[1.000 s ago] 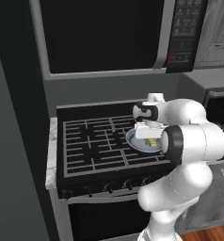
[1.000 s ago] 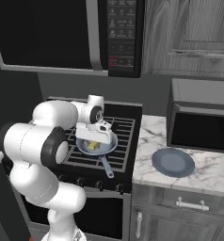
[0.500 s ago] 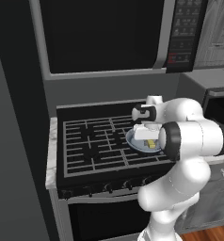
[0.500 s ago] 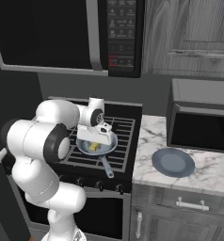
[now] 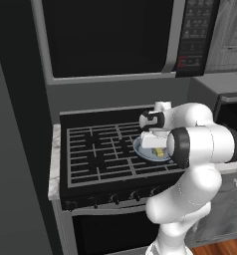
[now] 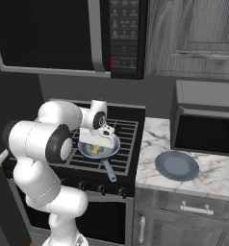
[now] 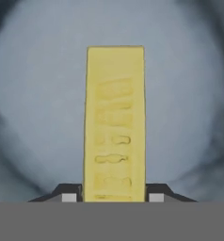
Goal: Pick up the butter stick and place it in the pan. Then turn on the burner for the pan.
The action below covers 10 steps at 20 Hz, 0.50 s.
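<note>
The butter stick (image 7: 115, 122), a small yellow block, is clamped between the two dark fingertips of my gripper (image 7: 114, 195), which is shut on it. It hangs just over the grey-blue floor of the pan (image 7: 34, 117). The pan (image 6: 112, 145) sits on the front right burner of the stove, its long dark handle (image 6: 108, 170) pointing to the stove's front edge. The gripper (image 6: 98, 144) points down into the pan with the butter stick (image 6: 95, 150) at its tip. From the left, the pan (image 5: 139, 149) and butter stick (image 5: 160, 152) are partly hidden by my forearm.
A row of burner knobs (image 6: 102, 188) runs along the stove front. A round grey-blue plate (image 6: 176, 166) lies on the marble counter to the right, in front of a countertop microwave (image 6: 203, 125). An over-range microwave (image 5: 110, 35) hangs above the stove.
The hand has dipped very slightly toward the pan, still holding the butter stick. Nothing else has moved.
</note>
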Motion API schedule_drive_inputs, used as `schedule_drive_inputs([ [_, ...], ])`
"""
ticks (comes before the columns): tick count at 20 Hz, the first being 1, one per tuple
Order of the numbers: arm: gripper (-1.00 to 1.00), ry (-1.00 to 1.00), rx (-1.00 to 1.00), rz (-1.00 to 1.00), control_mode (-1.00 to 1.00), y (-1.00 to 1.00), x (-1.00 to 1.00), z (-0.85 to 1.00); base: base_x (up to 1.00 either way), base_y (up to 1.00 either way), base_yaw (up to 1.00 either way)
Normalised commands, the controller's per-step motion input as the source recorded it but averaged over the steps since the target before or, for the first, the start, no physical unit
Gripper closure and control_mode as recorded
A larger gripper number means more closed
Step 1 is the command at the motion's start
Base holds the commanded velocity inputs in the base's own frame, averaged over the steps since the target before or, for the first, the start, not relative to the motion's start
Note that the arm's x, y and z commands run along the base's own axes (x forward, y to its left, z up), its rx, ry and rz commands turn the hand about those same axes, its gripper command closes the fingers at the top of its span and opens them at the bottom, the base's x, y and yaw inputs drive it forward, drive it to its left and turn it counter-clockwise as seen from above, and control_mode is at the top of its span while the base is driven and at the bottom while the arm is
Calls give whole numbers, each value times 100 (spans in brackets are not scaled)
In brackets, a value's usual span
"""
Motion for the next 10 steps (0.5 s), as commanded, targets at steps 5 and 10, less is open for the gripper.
schedule_drive_inputs([
  [5, -100, 0, 0, 0, -100, 0, 0, 0, 0, 0, 0],
  [10, -100, 0, 0, 0, -100, 0, -1, 0, 0, 0, 0],
])
